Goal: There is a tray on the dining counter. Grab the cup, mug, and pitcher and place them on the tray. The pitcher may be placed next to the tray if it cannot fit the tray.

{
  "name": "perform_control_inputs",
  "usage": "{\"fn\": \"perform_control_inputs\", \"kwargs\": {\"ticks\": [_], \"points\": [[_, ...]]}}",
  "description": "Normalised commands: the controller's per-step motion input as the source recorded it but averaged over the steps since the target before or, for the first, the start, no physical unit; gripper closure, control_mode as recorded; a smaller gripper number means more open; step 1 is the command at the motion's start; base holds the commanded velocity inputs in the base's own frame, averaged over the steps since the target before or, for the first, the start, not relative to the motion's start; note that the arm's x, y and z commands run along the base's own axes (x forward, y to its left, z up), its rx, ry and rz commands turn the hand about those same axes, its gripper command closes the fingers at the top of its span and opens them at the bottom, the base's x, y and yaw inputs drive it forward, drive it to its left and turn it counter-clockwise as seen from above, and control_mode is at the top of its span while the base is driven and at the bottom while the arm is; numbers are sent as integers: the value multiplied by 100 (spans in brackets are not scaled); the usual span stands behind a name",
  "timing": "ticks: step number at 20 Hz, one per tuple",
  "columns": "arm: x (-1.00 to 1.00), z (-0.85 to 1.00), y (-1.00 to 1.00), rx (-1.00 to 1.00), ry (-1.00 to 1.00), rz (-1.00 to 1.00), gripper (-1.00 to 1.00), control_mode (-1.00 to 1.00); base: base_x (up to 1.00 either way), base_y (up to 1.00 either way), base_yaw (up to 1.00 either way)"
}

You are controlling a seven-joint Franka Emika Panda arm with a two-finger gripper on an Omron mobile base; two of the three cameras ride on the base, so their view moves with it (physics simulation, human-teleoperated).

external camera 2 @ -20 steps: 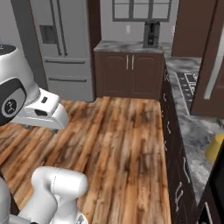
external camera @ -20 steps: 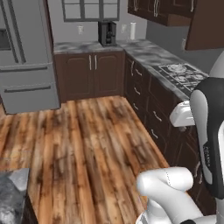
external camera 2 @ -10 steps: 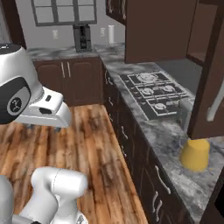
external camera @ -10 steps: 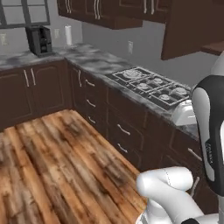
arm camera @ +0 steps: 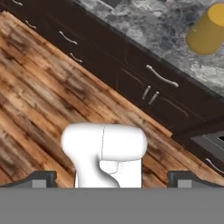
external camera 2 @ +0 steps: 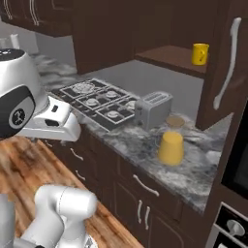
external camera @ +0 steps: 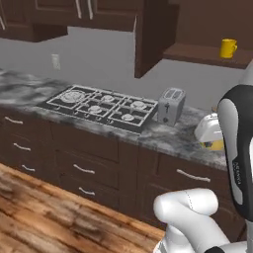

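Note:
The orange-yellow pitcher [external camera 2: 171, 146] with a tan round lid stands on the stone counter to the right of the toaster. It also shows at the top right of the hand view as the pitcher [arm camera: 208, 30], and its base peeks out behind my hand as the pitcher [external camera: 215, 145]. The plain yellow mug [external camera 2: 199, 53] with a loop handle sits on a dark wood shelf above; from the other side it is the mug [external camera: 228, 48]. My gripper [arm camera: 113, 179] is open and empty, hanging over the wood floor, well short of the counter. The tray, dining counter and cup are out of view.
A silver toaster [external camera 2: 152, 109] and a gas stove [external camera: 99, 105] sit on the counter [external camera 2: 140, 145] left of the pitcher. Dark drawers run beneath. A cabinet door [external camera 2: 227, 63] stands open at the right, with an oven [external camera 2: 232, 227] below it.
The whole picture has swung from the fridge and floor round to the stove counter, so the camera has moved. Toaster, pitcher and mug have come into view. The gripper stays open.

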Motion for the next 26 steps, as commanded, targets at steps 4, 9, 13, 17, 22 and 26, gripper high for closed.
{"fn": "perform_control_inputs", "kwargs": {"ticks": [4, 9, 13, 17, 22, 26], "points": [[0, 0, 0, 0, 0, 0, -100, 100, 65, 55, -73], [0, 0, 0, 0, 0, 0, -100, 100, 63, 85, -51], [0, 0, 0, 0, 0, 0, -100, 100, 66, 90, -31], [0, 0, 0, 0, 0, 0, -100, 100, 51, 9, -20], [0, 0, 0, 0, 0, 0, -100, 100, -9, -96, -5], [0, 0, 0, 0, 0, 0, -100, 100, -6, -75, -22]]}}
